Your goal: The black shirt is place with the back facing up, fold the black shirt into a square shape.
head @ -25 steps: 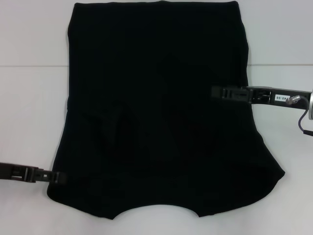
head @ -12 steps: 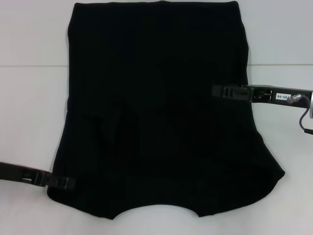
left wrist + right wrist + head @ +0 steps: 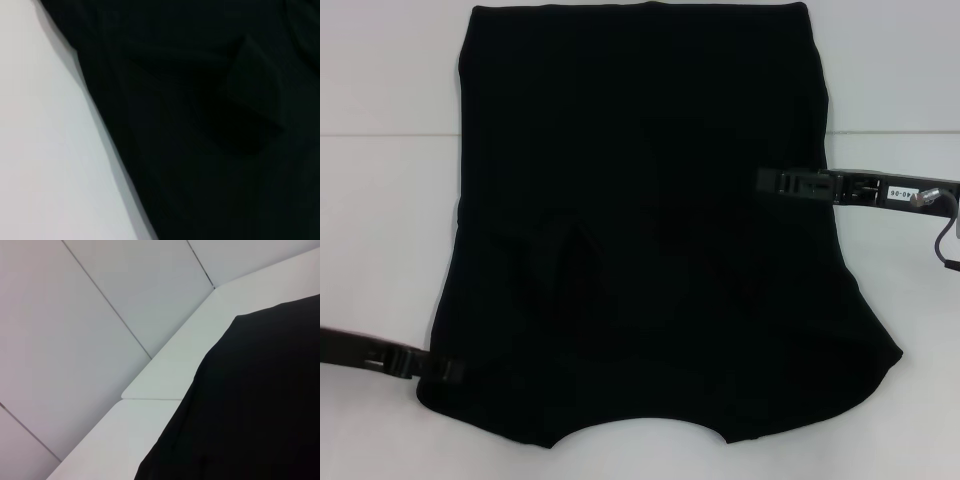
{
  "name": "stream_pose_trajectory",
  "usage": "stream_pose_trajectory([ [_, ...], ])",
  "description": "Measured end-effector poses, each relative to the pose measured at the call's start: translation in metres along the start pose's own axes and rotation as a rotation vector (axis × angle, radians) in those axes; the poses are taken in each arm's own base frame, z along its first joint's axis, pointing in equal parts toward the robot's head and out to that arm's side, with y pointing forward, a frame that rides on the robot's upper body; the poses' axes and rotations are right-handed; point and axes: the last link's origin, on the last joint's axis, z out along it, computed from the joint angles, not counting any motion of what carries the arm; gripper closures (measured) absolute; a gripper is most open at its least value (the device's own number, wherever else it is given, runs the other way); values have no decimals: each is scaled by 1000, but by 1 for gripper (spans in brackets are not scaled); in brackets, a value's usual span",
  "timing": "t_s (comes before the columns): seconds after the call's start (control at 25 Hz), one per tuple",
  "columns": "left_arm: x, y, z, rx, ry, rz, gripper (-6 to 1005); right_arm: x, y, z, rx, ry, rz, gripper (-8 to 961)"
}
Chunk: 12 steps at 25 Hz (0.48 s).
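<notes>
White bench (image 3: 380, 220) carries the black shirt (image 3: 640, 220), spread between both claws with sleeves seemingly tucked in. Left claw (image 3: 448, 370) touches its near-left corner, right claw (image 3: 770, 182) hovers open above its right edge; I cannot tell the left's grip. Folding into a square remains.

Both grippers — left (image 3: 448, 370), right (image 3: 772, 181) — are slim, black, segmented bars. The right carries a white label and a grey cable (image 3: 942, 240).
</notes>
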Motion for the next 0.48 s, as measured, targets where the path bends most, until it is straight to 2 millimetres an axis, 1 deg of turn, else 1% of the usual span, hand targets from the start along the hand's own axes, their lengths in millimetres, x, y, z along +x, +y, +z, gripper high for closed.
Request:
stream_pose_trajectory([
  [0.32, -1, 0, 4, 4, -13, 1, 428, 2, 0, -1, -1, 1, 4, 121],
  [0.48, 0, 1, 4, 1, -12, 4, 619, 3, -1, -2, -1, 3, 5, 122],
])
